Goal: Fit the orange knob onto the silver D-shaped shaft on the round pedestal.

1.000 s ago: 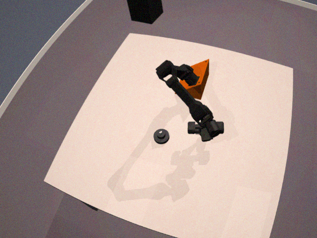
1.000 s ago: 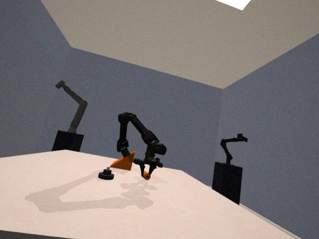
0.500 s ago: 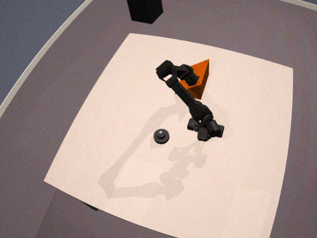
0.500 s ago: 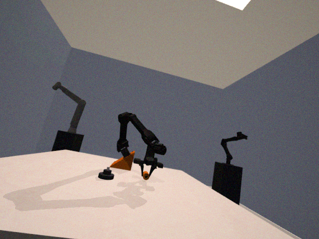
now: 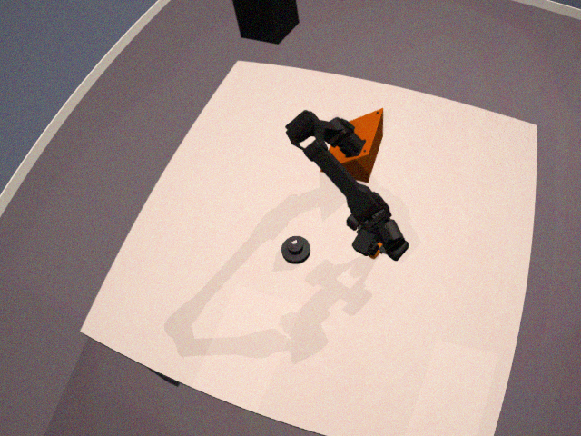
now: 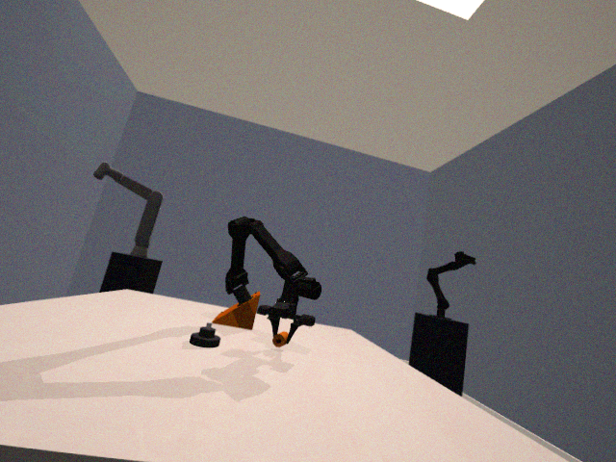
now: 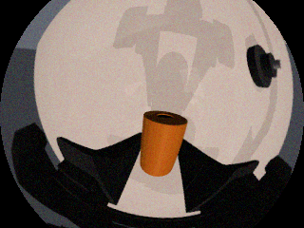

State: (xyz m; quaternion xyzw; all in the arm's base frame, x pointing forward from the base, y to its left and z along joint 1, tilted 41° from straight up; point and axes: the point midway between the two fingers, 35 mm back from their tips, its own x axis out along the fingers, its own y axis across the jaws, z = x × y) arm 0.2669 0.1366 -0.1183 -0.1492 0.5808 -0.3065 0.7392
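Observation:
The orange knob (image 5: 376, 255) (image 6: 280, 339) (image 7: 162, 144) is a cylinder lying on its side between the fingers. Its holed end faces away from the wrist camera's near edge, and the hole shows as a dark opening; its flat side is not clear. My gripper (image 6: 282, 339) (image 7: 160, 139) is shut on the knob and holds it a little above the table. The dark round pedestal (image 5: 295, 255) (image 6: 204, 340) (image 7: 258, 66) stands upright, apart from the knob, to its left in the top and exterior views and at the right in the wrist view. The shaft (image 5: 294, 242) (image 6: 209, 325) (image 7: 277, 65) on top is bare.
The pale table (image 5: 187, 234) (image 6: 347, 397) carries the arm's orange wedge-shaped base (image 5: 371, 135) (image 6: 241, 316), behind the pedestal. The arm's shadow falls across the table around the pedestal. Two other arms (image 6: 149, 218) (image 6: 436, 286) stand on black stands beyond the table.

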